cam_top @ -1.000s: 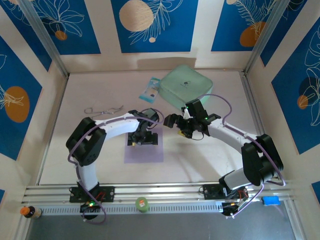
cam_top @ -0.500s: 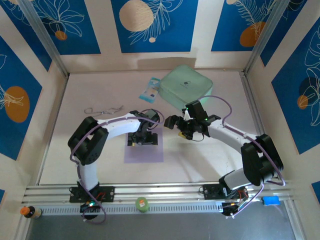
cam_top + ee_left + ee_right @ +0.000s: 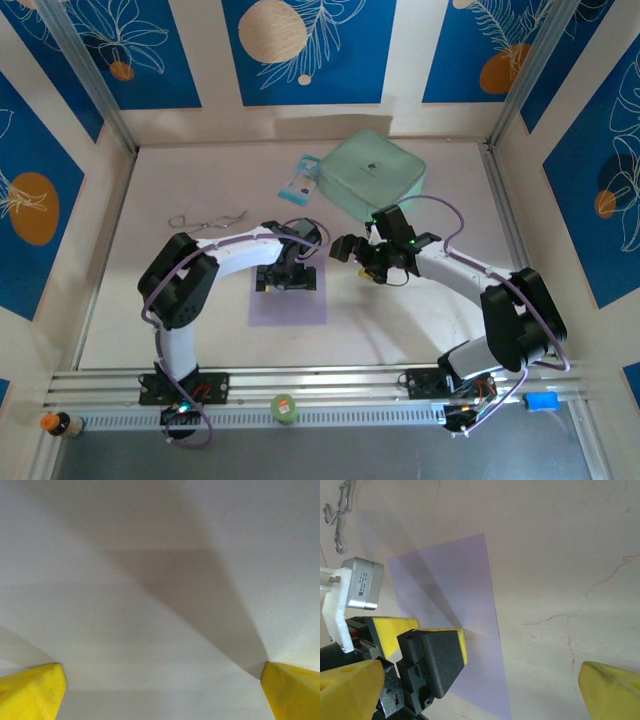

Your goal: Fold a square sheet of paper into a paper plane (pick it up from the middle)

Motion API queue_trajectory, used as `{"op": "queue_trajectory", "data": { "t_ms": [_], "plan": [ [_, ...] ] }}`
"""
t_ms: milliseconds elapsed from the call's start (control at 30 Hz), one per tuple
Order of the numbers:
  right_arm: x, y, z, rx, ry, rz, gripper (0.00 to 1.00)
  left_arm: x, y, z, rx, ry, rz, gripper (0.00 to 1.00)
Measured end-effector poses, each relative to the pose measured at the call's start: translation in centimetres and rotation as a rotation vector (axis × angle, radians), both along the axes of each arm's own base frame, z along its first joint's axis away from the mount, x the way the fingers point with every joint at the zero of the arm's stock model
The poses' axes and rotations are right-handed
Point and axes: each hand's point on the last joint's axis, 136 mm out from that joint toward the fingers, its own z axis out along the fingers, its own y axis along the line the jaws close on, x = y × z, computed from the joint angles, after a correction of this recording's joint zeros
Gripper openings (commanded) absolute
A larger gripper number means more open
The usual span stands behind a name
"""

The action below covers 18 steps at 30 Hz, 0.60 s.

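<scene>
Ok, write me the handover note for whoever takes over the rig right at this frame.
Left gripper: open, pointing down over the middle of the square sheet of paper, tips close to it; contact unclear.
Right gripper: open, holding nothing, off the sheet's far right corner.
Sheet: flat on the table, no folds visible.
Done: left arm placed over the sheet.
Left: pinch and lift the sheet from its middle, then every fold of the plane.
</scene>
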Motion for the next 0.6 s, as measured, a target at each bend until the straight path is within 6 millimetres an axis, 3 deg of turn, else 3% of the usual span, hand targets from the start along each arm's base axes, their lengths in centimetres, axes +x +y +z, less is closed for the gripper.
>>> {"op": "queue_trajectory", "data": {
  "t_ms": [600],
  "plan": [
    [-0.47,-0.42,-0.84,-0.012,0.015,-0.009,1.0,0.05,-0.15,-0.07,-0.004,-0.004,-0.002,0.96]
  ]
}}
